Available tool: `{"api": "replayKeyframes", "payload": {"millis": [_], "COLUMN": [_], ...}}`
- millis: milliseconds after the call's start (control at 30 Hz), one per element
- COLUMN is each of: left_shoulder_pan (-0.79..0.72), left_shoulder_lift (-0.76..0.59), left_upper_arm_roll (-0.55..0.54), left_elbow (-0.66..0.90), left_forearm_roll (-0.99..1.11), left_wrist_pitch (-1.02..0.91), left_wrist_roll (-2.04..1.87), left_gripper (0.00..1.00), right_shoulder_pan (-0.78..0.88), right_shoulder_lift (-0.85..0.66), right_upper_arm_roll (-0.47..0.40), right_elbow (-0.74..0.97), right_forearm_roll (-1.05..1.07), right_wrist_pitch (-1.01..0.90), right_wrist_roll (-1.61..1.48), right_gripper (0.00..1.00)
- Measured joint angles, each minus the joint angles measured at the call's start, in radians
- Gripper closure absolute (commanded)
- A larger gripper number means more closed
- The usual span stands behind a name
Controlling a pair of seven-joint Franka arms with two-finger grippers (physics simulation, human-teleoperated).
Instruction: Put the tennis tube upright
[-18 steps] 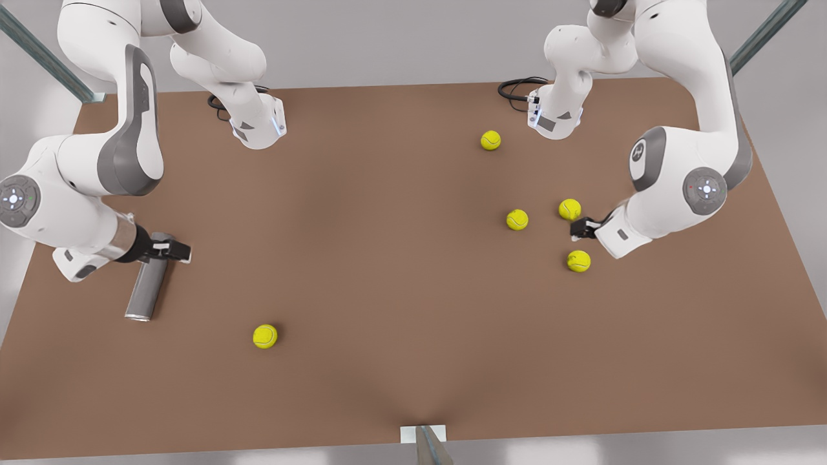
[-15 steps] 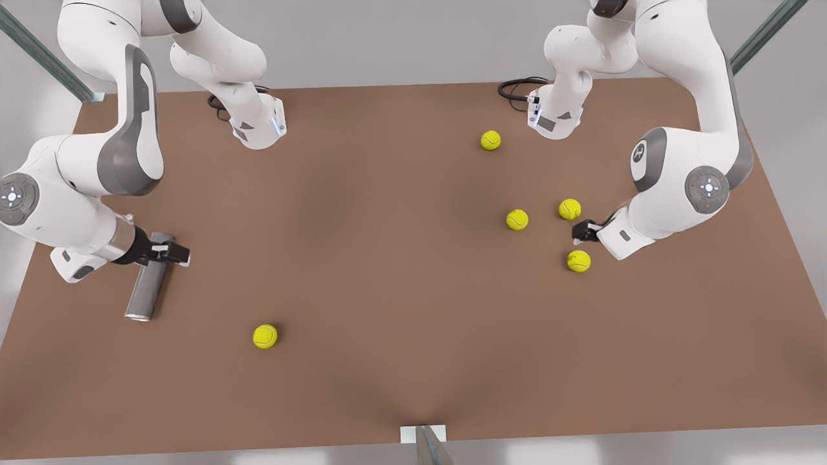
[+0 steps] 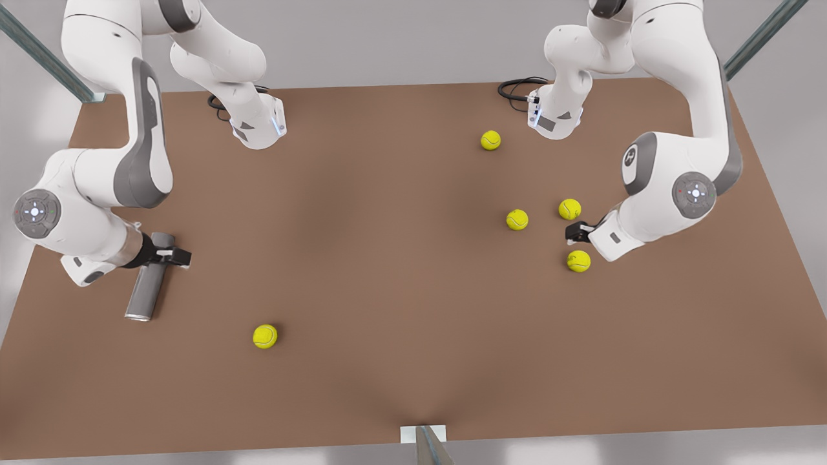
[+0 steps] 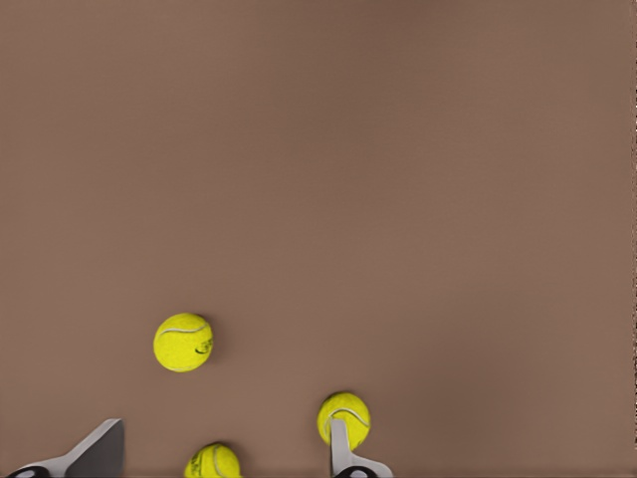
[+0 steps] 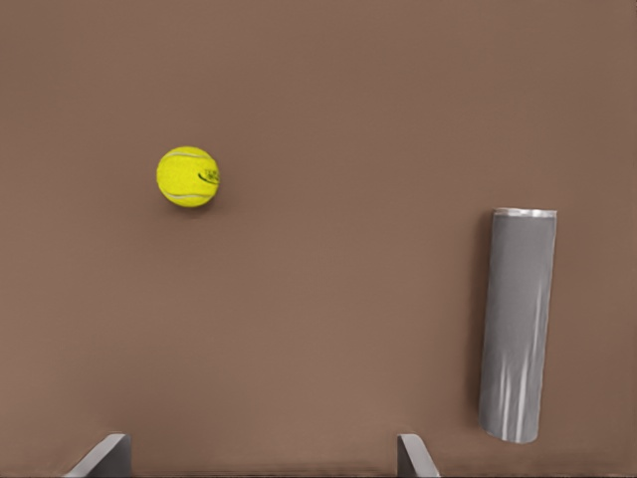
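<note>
Tennis tube [image 3: 145, 287] lies flat on the table [image 3: 400, 278] at the front view's left, long axis running near–far. Right gripper [image 3: 169, 256] is at its far end, fingers spread. In the right wrist view the tube sits just outside the jaws, not between them. Left gripper [image 3: 574, 232] waits open among the tennis balls [image 3: 569, 208] on the right.

Tube looks rigid, light, smooth and prone to rolling or slipping. I'd grab across the diameter near one end, then pivot it upright.

The tennis tube [image 3: 147, 284] is lying flat on its side on the brown desk [image 3: 387, 271], near the edge at the front view's left; it is showing as a plain dark-grey, faintly metallic cylinder [image 5: 518, 324] with a lighter rim at one end
</note>
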Motion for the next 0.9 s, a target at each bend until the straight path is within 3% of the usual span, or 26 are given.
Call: {"api": "replayKeyframes", "payload": {"millis": [133, 267, 900], "left_shoulder_pan": [-0.001, -0.001, -0.001], "left_shoulder_lift": [0.001, 0.001, 0.000], "left_upper_arm_roll": [-0.002, -0.003, -0.007], "left_elbow": [-0.001, 0.000, 0.003], "left_forearm_roll": [0.000, 0.000, -0.004], "left_wrist_pitch": [-0.002, -0.001, 0.001], "left_wrist_roll": [-0.006, -0.011, -0.028], "left_gripper": [0.00, 0.00, 0.00], "right_shoulder_pan": [-0.126, -0.214, -0.358], "right_shoulder_lift": [-0.026, 0.008, 0.450], "right_upper_arm_roll": [-0.003, -0.007, -0.020], "right_elbow": [-0.142, -0.176, -0.131], "right_forearm_roll": [-0.032, -0.078, -0.121], "right_wrist_pitch": [0.080, 0.163, 0.513], "right_wrist_roll": [-0.013, -0.034, -0.131], "right_gripper": [0.00, 0.00, 0.00]}}
